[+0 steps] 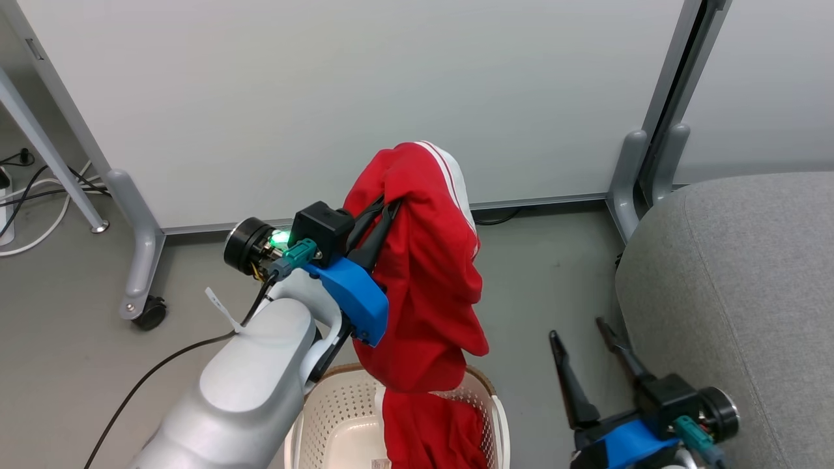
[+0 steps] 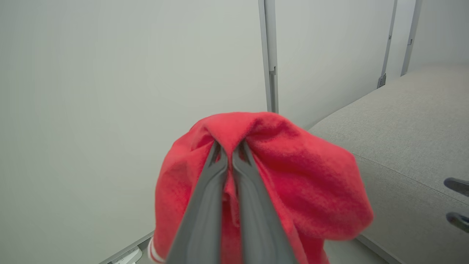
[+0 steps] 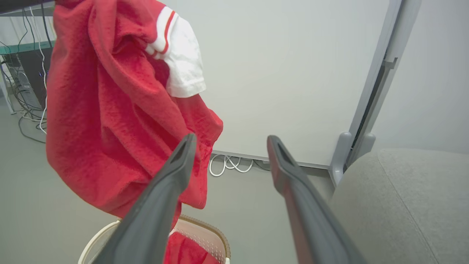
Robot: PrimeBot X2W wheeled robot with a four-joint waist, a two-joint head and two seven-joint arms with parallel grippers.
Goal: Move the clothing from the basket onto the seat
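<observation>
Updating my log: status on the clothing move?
Left end effector shut on red garment, raised over basket. Right end effector open, empty, beside seat. More red fabric in basket. Nothing blocking.

- Two grippers are showing in the head view: the left gripper (image 1: 389,207) at centre and the right gripper (image 1: 577,329) at lower right.
- Red clothing (image 1: 423,280) is showing in two masses: one is hanging at centre frame, and a lower heap (image 1: 433,433) is lying at bottom centre. Whether they are joining cannot be told.
- One basket (image 1: 332,417) is sitting at the bottom edge.
- One seat (image 1: 736,293) is taking up the right side.
- Two white partition panels are standing across the top, a wide panel (image 1: 326,98) and a narrow panel (image 1: 769,85) at upper right.
- Three grey feet (image 1: 140,260) are propping them.
- One caster wheel (image 1: 151,314) is showing at left.
- Several cables (image 1: 39,189) are trailing at upper left.
</observation>
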